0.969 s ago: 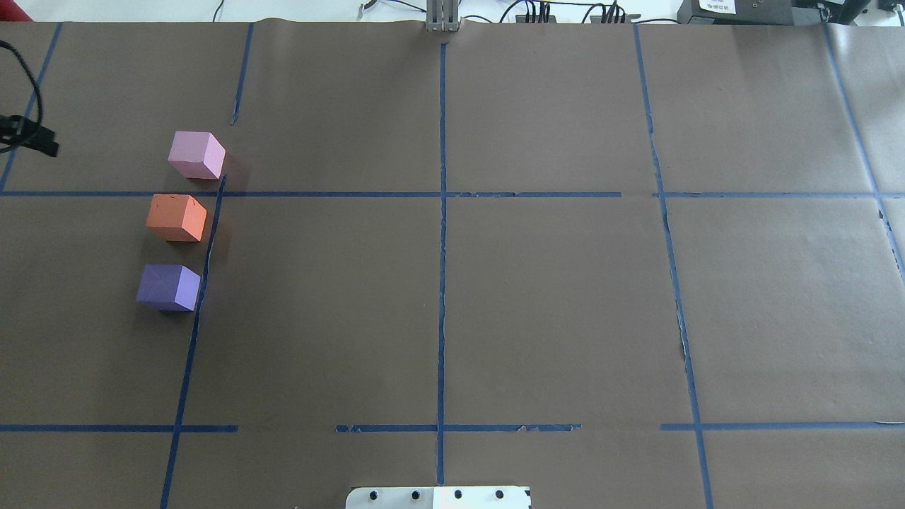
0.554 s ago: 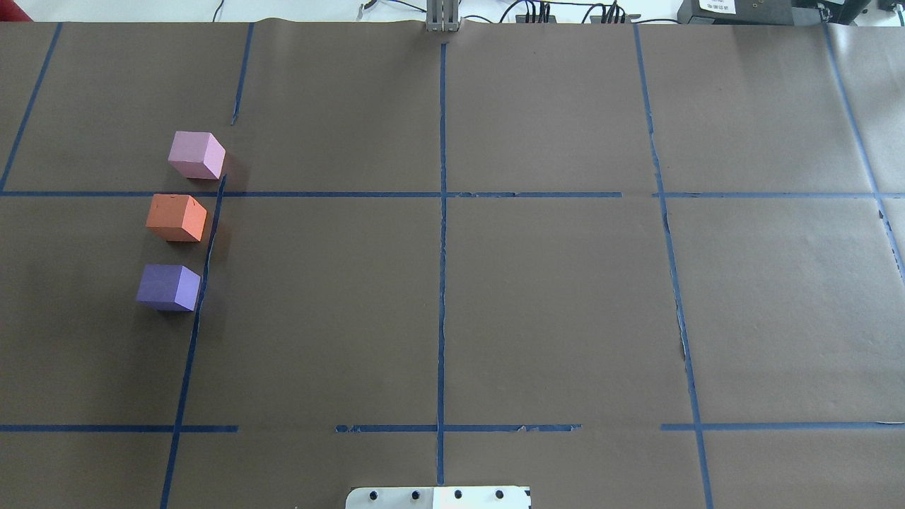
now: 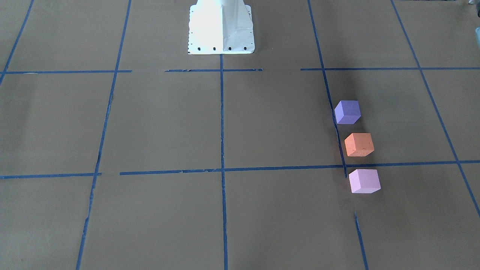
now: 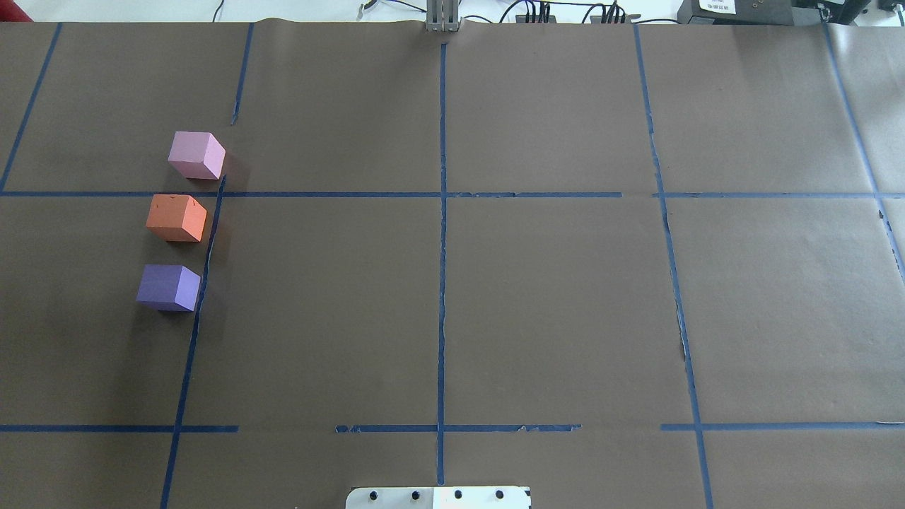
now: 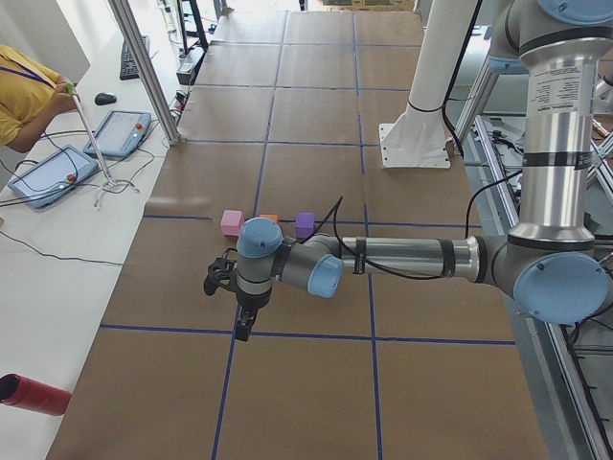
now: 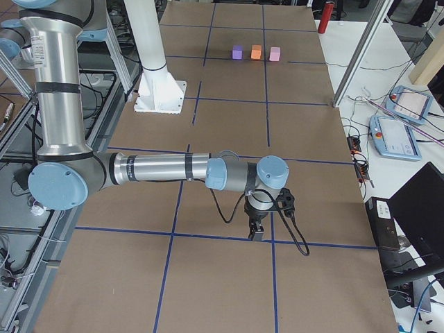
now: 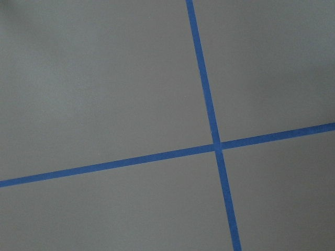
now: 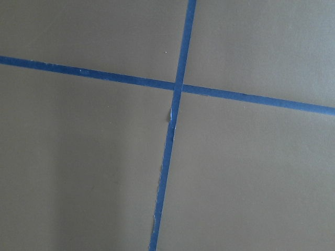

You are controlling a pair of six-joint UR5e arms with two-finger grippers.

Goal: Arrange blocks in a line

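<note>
At the robot's left, the pink block (image 4: 196, 155), orange block (image 4: 176, 218) and violet block (image 4: 168, 287) stand in one row (not touching); whether the left gripper (image 5: 243, 329) and right gripper (image 6: 256, 232) are open, I cannot tell.

The pink block (image 4: 196, 155), orange block (image 4: 177, 218) and violet block (image 4: 168, 287) look like soft matt foam, the orange one faintly marked near its top edge. Under them lies dull brown paper (image 4: 551, 304), smooth and unshiny, crossed by blue tape (image 4: 442, 283) that is frayed and torn in places. My base plate (image 3: 221, 26) is white and glossy, glaring in the light. My left arm (image 5: 412, 257) and right arm (image 6: 159, 168) show satin silver metal tubes with smooth pale-blue plastic caps.
</note>
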